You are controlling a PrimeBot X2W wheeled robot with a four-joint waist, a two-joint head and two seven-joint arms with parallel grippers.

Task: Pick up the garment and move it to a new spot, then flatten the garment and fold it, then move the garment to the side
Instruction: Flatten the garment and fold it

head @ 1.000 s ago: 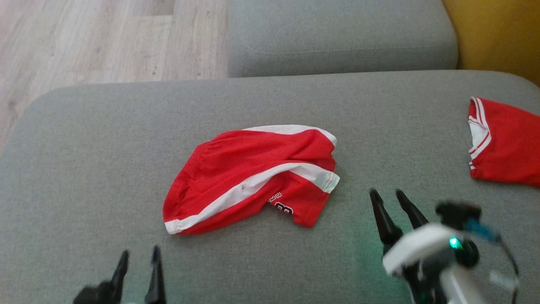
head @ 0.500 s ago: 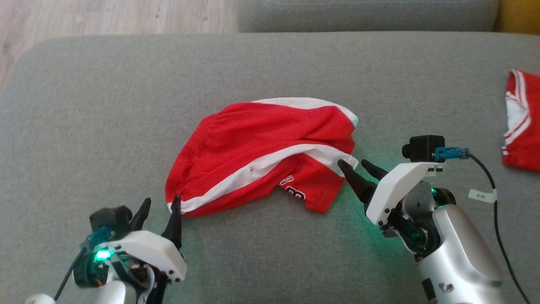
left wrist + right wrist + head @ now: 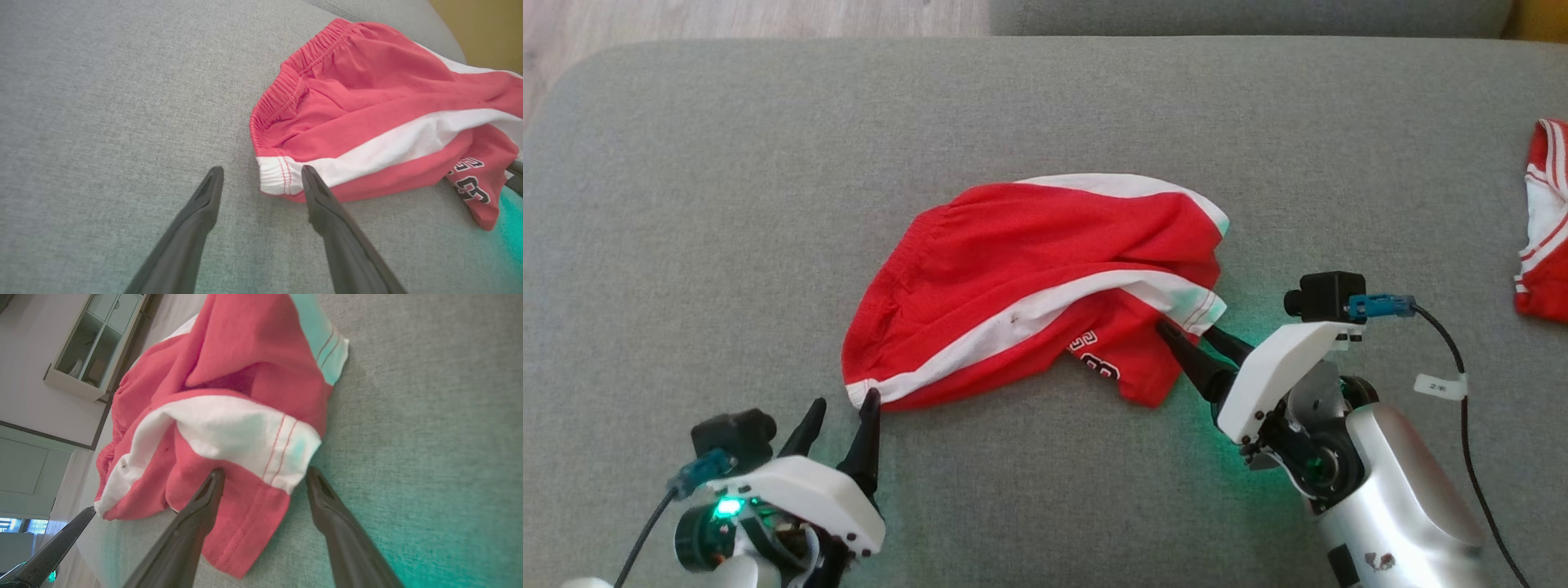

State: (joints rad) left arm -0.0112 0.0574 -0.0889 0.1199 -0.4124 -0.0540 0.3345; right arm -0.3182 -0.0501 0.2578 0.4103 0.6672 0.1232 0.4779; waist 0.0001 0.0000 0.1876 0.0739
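The red shorts [image 3: 1029, 269] lie crumpled mid-seat on the grey sofa [image 3: 686, 204]. The left tool [image 3: 845, 400] is spread, its tips either side of the near-left white hem corner. The right tool [image 3: 1186, 328], also spread, straddles the white leg hem on the right, gripping nothing. Another red garment [image 3: 1543, 220] lies well apart at the right edge.

Big grey fabric cushion [image 3: 686, 204] is what everything's sitting on, with a strip of wood floor [image 3: 727, 16] past it in the upper left of the head view. Red shorts [image 3: 1029, 269] with white stripes lie crumpled around the middle of the frame, elastic waistband toward the left, some black lettering on the lower right bit. Another red-and-white garment [image 3: 1543, 237] lies at the right edge, well apart and cut off by the frame.
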